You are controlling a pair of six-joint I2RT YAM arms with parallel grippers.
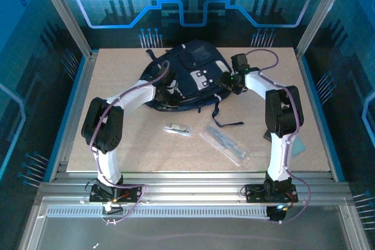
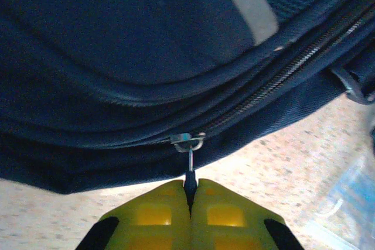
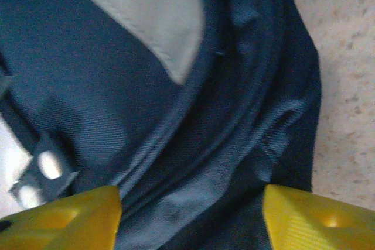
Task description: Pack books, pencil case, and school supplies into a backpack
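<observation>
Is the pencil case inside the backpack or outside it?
Outside: the pencil case lies on the table, in front of the backpack.

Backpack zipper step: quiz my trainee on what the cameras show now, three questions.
1. True or false: the left gripper is shut on the zipper pull.
2. The pencil case lies: A on the table in front of the backpack; B on top of the backpack; C between gripper fingers.
3. Fill in: the jaws of the right gripper stand ____.
Key: 1 true; 2 A; 3 open.
</observation>
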